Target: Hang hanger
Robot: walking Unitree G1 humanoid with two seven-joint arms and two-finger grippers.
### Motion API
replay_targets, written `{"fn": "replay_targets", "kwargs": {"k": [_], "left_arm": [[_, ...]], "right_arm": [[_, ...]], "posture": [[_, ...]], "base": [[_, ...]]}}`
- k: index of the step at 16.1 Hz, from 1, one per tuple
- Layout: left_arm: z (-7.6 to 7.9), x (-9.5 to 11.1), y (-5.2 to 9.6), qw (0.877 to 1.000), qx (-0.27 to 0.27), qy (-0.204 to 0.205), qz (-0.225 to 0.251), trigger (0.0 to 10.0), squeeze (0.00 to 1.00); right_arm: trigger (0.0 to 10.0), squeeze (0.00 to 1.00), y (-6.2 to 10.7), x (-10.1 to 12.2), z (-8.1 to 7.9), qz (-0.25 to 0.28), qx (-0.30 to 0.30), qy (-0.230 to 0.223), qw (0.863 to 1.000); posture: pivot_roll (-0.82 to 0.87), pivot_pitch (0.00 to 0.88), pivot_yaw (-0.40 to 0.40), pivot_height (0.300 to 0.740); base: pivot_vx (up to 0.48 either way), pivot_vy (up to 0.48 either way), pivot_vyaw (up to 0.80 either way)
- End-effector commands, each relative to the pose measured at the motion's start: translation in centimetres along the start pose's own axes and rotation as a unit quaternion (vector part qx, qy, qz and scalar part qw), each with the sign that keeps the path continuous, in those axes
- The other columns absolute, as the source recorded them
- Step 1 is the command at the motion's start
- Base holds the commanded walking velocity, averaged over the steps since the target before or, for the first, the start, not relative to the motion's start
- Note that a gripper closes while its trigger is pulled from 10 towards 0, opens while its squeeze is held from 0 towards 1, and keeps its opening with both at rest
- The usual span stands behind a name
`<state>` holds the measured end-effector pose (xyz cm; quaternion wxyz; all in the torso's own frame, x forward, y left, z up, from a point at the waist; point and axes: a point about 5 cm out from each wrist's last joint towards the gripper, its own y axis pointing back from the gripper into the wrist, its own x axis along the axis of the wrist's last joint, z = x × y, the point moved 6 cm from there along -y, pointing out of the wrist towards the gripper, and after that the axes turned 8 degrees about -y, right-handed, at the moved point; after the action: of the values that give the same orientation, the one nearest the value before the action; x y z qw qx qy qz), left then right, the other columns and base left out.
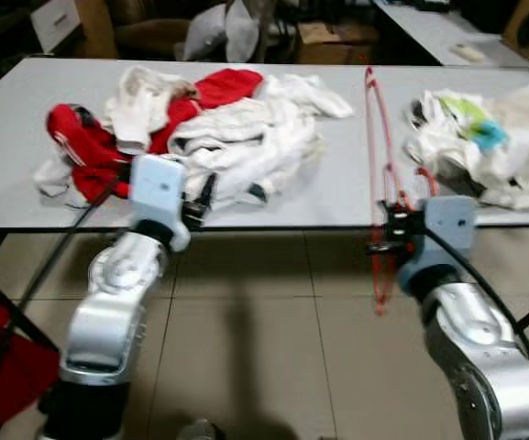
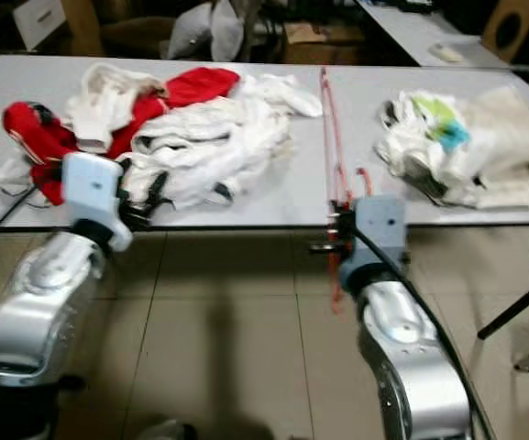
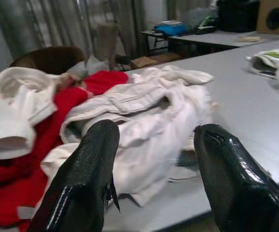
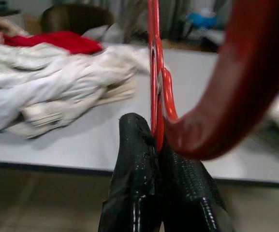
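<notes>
A thin red hanger point(image 1: 371, 137) stands upright, seen edge-on, across the front edge of the grey table point(image 1: 337, 197). Its lower part hangs below the edge. My right gripper point(image 1: 390, 232) is shut on it at edge height. In the right wrist view the fingers point(image 4: 134, 159) pinch the red wire point(image 4: 154, 72), and the hook point(image 4: 245, 87) curves close to the lens. My left gripper point(image 1: 200, 203) is open at the table's front edge. It points at a pile of white clothes point(image 3: 144, 111) without touching them.
A heap of white and red garments point(image 1: 200, 119) covers the table's left half. Another pale pile point(image 1: 484, 137) lies at the right. A red cloth object point(image 1: 7, 367) sits low on the left. Behind stand a second table point(image 1: 429, 27) and boxes. Tiled floor point(image 1: 273, 321) lies under the arms.
</notes>
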<state>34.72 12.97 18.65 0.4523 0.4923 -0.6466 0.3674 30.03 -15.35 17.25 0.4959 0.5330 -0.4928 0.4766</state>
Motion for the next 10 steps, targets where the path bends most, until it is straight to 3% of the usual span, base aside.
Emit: {"fn": "replay_targets", "kwargs": {"k": [1, 2, 5, 10], "left_arm": [[-0.5, -0.5, 0.1, 1.000, 0.002, -0.011, -0.006, 10.0, 0.00], [-0.4, -0.4, 0.0, 1.000, 0.000, -0.011, 0.000, 10.0, 0.00], [-0.4, -0.1, -0.1, 1.000, -0.004, -0.011, 0.004, 10.0, 0.00], [-0.7, -0.2, -0.4, 1.000, 0.004, -0.008, 0.004, 10.0, 0.00]], "right_arm": [[10.0, 0.00, 0.0, 0.5, 0.0, 0.018, -0.006, 0.018, 1.000], [10.0, 0.00, 0.1, 0.1, -0.1, 0.011, 0.008, 0.025, 1.000], [10.0, 0.00, 0.3, -0.4, -0.6, -0.001, 0.034, -0.019, 0.999], [10.0, 0.00, 0.2, -0.4, -1.0, 0.005, 0.039, -0.033, 0.999]], "posture": [[0.00, 0.031, -0.013, 0.740], [0.00, 0.032, -0.013, 0.740], [0.00, 0.037, -0.005, 0.740], [0.00, 0.040, -0.011, 0.740]], "base": [[0.000, 0.000, 0.00], [0.000, 0.000, 0.00], [0.000, 0.000, 0.00], [0.266, 0.000, 0.18]]}}
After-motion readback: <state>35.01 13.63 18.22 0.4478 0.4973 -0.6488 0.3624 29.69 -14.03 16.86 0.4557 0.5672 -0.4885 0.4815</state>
